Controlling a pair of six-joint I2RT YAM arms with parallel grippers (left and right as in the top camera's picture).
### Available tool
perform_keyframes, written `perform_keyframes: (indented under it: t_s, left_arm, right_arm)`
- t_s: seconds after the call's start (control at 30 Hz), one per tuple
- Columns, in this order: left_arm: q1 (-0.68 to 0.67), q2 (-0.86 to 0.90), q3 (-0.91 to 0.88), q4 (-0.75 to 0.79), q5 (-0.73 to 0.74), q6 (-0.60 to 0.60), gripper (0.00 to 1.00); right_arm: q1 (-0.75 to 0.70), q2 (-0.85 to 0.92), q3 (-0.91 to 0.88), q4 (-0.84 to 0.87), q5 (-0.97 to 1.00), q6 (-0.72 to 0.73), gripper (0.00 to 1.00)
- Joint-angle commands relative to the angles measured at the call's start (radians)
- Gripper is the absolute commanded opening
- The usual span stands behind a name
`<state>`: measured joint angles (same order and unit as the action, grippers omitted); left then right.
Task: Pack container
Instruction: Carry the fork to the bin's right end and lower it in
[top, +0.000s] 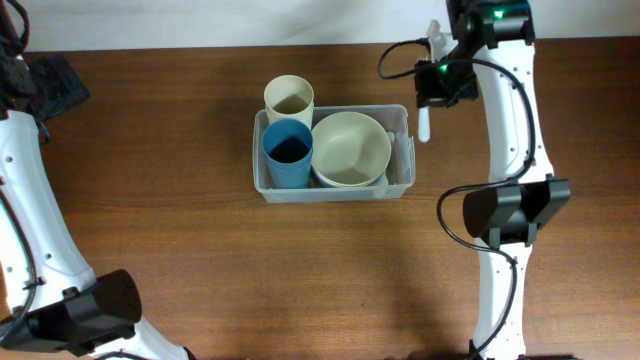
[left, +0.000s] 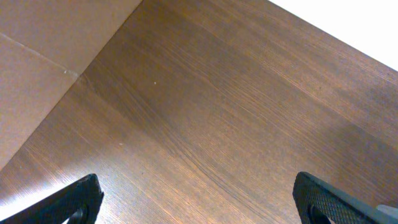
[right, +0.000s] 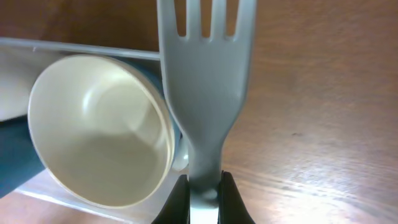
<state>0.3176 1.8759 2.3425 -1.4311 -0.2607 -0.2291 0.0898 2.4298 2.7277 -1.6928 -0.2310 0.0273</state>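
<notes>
My right gripper (right: 203, 193) is clamped tight on the handle of a pale grey plastic fork (right: 205, 81). The fingers pinch the narrow neck and the tines point straight away from them. From overhead the fork (top: 425, 120) hangs just beside the short right end of the container (top: 330, 195), not touching it, with its length running across the container's long axis. I can't make out the tine end from that height.

My left gripper (left: 199, 196) has its jaws spread as wide as they go and holds nothing. Only bare wooden table (left: 205, 99) shows between the fingertips, well away from the container's left end.

The container sits open side up on the table, its long axis running left to right in the overhead view. Inside it a blue cup (top: 288, 150) stands in the left half and a cream bowl (top: 350, 148) in the right half, the two touching. A cream cup (top: 289, 95) stands upright at the container's far left corner – it is just inside the wall, against the rim. In the right wrist view the bowl (right: 99, 130) lies left of the fork, with the container's rim (right: 74, 46) beyond it
</notes>
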Motion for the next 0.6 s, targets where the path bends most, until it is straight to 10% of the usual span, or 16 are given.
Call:
perform_keyframes:
  t_s: [0.0,0.57]
  left_arm:
    - [0.006,0.005,0.016,-0.001,0.003,-0.01,1.0]
    - [0.006,0.005,0.016,-0.001,0.003,-0.01,1.0]
  right_arm:
    - [0.033,-0.002,-0.048,-0.006,-0.051,0.012,0.05]
    - [0.097,-0.002,-0.188,-0.006,-0.05,0.012,0.11]
